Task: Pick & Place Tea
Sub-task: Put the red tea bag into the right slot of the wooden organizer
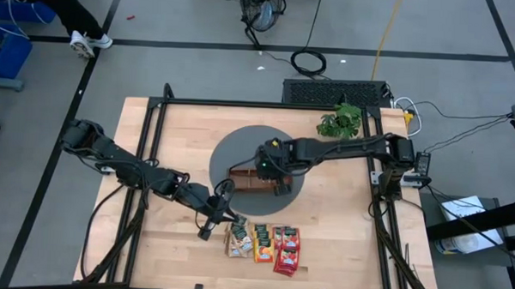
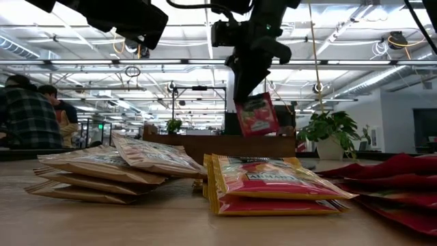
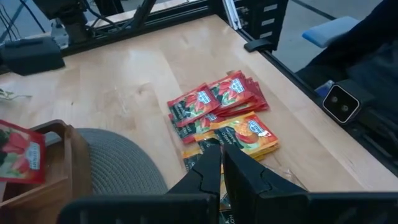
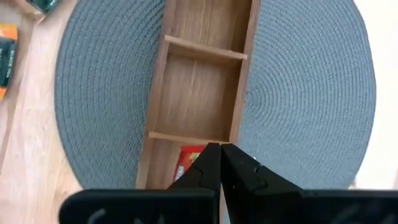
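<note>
The left gripper (image 1: 210, 229) hangs well above the near edge of the table, fingers pressed nearly together with nothing between them, just beside the tan sachets (image 1: 238, 239); next along lie the orange-yellow sachets (image 1: 263, 242), then the red sachets (image 1: 286, 248), all loose on the wood; further back, over the grey round mat (image 1: 240, 149), the right gripper (image 2: 251, 92) is clamped on a single red sachet (image 2: 257, 114), dangling it above the wooden three-compartment tray (image 4: 200, 93).
</note>
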Controlling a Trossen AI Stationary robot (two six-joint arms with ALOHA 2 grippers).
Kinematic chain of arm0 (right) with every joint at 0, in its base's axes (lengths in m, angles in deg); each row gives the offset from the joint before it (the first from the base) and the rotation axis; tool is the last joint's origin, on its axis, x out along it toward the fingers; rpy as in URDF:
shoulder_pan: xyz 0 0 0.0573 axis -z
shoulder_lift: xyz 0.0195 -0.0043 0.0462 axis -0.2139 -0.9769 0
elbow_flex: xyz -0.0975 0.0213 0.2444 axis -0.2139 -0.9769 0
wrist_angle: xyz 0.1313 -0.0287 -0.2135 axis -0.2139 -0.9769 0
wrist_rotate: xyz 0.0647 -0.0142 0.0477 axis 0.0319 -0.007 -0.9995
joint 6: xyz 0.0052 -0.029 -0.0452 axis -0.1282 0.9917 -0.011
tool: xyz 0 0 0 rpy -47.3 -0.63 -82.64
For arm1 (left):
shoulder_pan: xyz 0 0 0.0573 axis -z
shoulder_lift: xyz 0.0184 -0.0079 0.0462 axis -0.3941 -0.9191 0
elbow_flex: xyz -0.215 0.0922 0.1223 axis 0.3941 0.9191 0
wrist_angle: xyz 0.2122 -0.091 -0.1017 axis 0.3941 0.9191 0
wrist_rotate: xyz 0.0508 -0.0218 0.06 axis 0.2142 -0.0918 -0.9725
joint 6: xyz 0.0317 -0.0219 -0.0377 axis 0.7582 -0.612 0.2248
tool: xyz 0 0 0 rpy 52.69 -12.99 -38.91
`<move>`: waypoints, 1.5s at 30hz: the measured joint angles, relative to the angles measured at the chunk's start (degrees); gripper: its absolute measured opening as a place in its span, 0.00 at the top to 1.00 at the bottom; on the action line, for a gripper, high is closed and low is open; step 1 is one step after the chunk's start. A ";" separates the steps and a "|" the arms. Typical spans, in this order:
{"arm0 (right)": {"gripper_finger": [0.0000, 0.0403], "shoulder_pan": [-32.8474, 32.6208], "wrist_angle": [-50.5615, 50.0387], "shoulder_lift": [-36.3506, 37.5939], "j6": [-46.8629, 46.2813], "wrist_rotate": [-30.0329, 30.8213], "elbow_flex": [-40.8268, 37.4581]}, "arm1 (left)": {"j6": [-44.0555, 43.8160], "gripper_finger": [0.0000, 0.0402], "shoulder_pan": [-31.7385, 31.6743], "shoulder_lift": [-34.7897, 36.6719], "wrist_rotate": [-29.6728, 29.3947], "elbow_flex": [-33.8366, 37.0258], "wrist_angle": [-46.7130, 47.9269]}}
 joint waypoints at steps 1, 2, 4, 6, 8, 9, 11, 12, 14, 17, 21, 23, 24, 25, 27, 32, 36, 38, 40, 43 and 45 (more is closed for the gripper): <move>1.00 0.00 0.38 0.00 -0.29 0.02 -0.56 | -0.12 0.94 0.00 0.00 0.00 0.00 0.00; 1.00 0.00 1.26 0.04 -0.45 0.04 -1.40 | -0.30 0.94 0.00 0.00 0.00 0.00 0.00; 1.00 0.00 4.23 0.04 -0.55 0.38 -3.48 | -0.36 0.94 0.00 0.00 0.00 0.00 0.00; 1.00 0.00 6.46 -0.03 -0.46 2.59 -5.35 | -0.35 0.94 0.00 0.00 0.00 0.00 0.00; 1.00 0.00 7.38 -0.04 -0.41 3.96 -6.40 | -0.34 0.94 0.00 0.00 0.02 0.00 0.00; 1.00 0.02 7.55 -0.02 -0.52 4.06 -6.81 | -0.34 0.94 0.00 0.00 0.01 0.00 0.00; 1.00 0.31 8.10 0.00 -1.06 4.08 -7.87 | -0.34 0.94 0.00 0.00 0.01 0.00 0.00; 1.00 0.33 8.60 0.00 -1.49 4.11 -8.49 | -0.34 0.94 0.00 0.00 0.02 0.00 0.00; 1.00 0.34 9.22 0.13 -2.31 4.11 -9.32 | -0.34 0.94 0.00 0.00 0.02 0.00 0.02; 1.00 0.36 10.20 1.26 -3.51 4.44 -11.00 | -0.34 0.94 0.00 -0.01 0.02 0.00 0.02; 1.00 1.26 12.99 4.15 -3.69 4.40 -14.46 | -0.32 0.94 0.00 -0.02 0.02 -0.02 0.02; 1.00 2.18 15.11 5.77 -3.54 4.27 -16.07 | -0.30 0.94 0.00 -0.02 0.02 -0.02 0.00; 1.00 2.60 15.80 6.43 -3.43 4.24 -16.90 | -0.30 0.94 0.00 -0.02 0.02 -0.02 0.00; 1.00 2.98 16.31 7.01 -2.83 4.24 -17.68 | -0.30 0.94 0.00 -0.02 0.02 -0.02 0.00; 1.00 3.59 17.07 7.73 -1.22 4.06 -19.11 | -0.27 0.94 0.00 -0.02 0.01 -0.02 -0.02; 1.00 4.71 19.65 7.76 0.15 2.10 -22.05 | -0.08 0.94 0.00 -0.02 -1.29 -0.02 -0.26; 1.00 4.63 26.43 7.63 1.85 1.02 -25.31 | 0.14 0.94 0.00 -0.04 -1.36 -0.02 -0.26; 1.00 4.19 27.97 7.69 3.75 1.09 -25.70 | 0.28 0.94 0.00 -0.04 -1.36 -0.02 -0.26; 1.00 3.66 29.08 7.69 5.01 1.11 -25.84 | 0.29 0.94 0.00 -0.04 -1.37 -0.02 -0.26; 1.00 2.44 31.02 7.80 6.70 3.68 -25.89 | 0.29 0.94 0.00 -0.04 -1.38 -0.02 -0.26; 1.00 1.59 31.07 8.16 7.95 6.15 -25.89 | 0.36 0.94 0.00 -0.04 -1.38 -0.02 -0.26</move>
